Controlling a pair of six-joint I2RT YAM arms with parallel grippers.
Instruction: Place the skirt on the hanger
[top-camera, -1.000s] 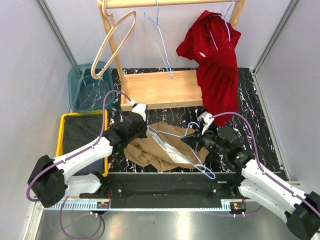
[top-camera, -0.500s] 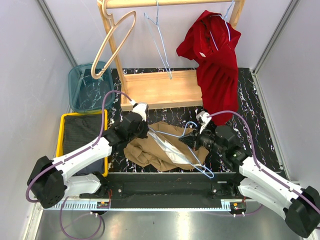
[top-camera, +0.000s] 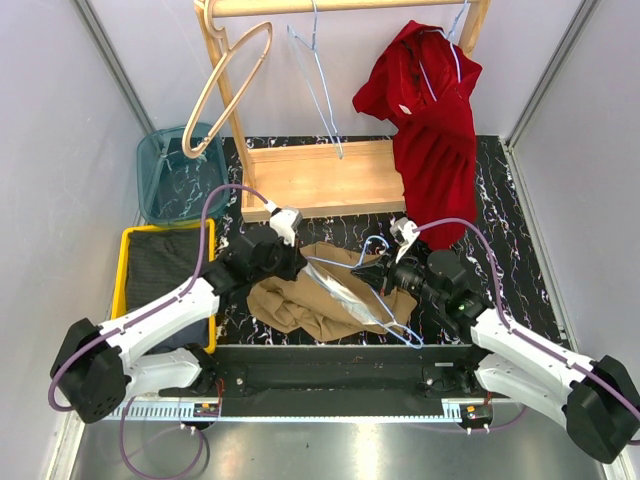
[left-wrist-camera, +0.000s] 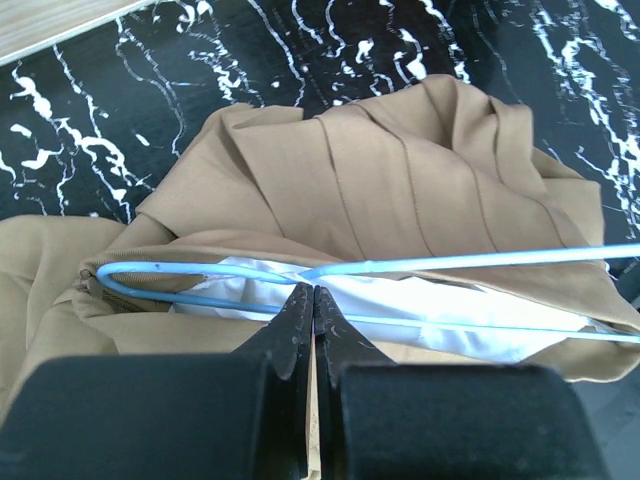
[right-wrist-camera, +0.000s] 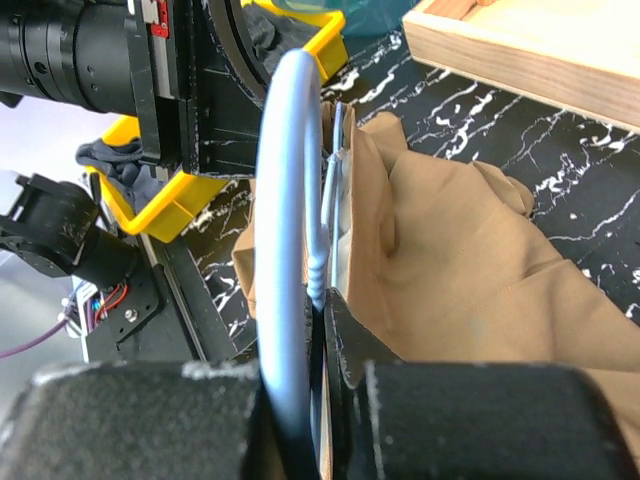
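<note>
1. While the skirt isn't hung up yet, the left end effector (top-camera: 296, 262) is pinched fully shut on the opening edge of the skirt (top-camera: 300, 305), right where the white lining shows. It's slid a bit toward the middle over the last second.
2. The skirt itself lies crumpled on the black desk (top-camera: 500, 200), between the two arms and just in front of the wooden rack base (top-camera: 320, 175).
3. The blue hanger (top-camera: 395, 322) has one shoulder tucked inside the lining. It's shifted leftward, so it looks deeper in than a second ago.
4. The right end effector (top-camera: 372, 277) is clamped on the hanger up by its neck, and it's pushed in toward the left arm.
5. My read: mid-threading. One shoulder's in, but the other still pokes out toward the near edge, so the waist needs stretching over it.
</note>
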